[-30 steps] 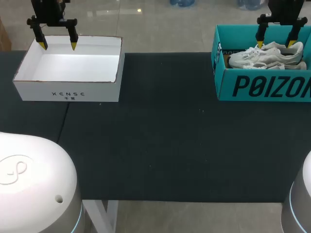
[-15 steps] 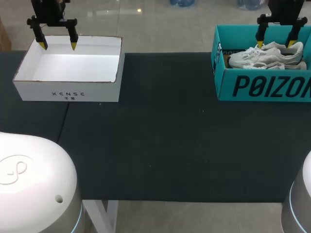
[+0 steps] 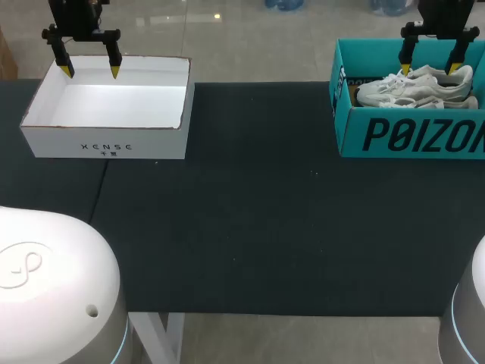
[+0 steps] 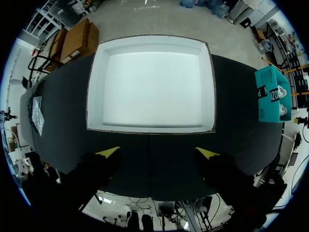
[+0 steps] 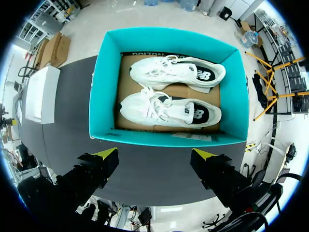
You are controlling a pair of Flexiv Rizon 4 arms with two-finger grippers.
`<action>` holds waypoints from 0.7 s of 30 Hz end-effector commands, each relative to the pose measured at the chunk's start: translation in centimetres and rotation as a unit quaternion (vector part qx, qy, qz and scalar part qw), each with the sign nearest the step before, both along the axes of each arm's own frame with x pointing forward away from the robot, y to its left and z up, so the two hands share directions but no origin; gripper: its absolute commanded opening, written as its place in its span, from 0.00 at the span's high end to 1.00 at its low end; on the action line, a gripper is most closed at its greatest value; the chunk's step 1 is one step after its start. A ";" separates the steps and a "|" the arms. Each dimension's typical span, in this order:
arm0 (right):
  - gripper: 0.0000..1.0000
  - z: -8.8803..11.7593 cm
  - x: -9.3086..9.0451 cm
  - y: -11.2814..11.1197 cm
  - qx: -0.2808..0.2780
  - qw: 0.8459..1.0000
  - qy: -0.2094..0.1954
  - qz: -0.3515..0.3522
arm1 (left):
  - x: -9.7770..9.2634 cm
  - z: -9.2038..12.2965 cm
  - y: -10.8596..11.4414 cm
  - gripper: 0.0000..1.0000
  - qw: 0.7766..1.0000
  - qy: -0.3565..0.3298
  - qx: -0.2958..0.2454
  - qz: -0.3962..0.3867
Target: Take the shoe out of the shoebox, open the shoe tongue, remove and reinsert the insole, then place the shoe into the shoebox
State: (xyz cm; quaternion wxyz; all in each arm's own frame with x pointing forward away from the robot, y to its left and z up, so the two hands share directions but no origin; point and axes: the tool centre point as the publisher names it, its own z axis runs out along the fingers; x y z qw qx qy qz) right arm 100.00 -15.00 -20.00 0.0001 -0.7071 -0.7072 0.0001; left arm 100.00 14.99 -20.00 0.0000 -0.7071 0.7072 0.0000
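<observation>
The right end effector (image 3: 429,69) hangs above the teal shoebox (image 3: 356,136), fingers spread wide, apparently positioned to descend onto the white shoes (image 3: 415,89) lying inside. The left end effector (image 3: 91,73), equally wide and empty, hovers over the white box (image 3: 106,144), clear of the work.

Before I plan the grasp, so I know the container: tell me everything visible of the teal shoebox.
The teal shoebox is open, lidless, cardboard-looking, with dark print on its front wall. It stands flat at the black table's far right. Brown board lines its floor; two white sneakers lie inside. The open right gripper hovers above.
</observation>
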 end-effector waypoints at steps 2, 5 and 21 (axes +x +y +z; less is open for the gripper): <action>0.00 0.0 0.0 0.0 0.000 1.000 0.000 0.000 | 0.0 0.0 0.0 0.00 1.000 0.000 0.000 0.000; 0.00 0.0 0.0 0.0 0.000 1.000 0.000 0.000 | 0.0 0.0 0.0 0.00 1.000 0.000 0.000 0.000; 0.00 -1.7 -2.4 -4.3 -0.029 0.999 0.004 -0.033 | 0.0 0.0 0.0 0.00 1.000 0.000 0.000 0.000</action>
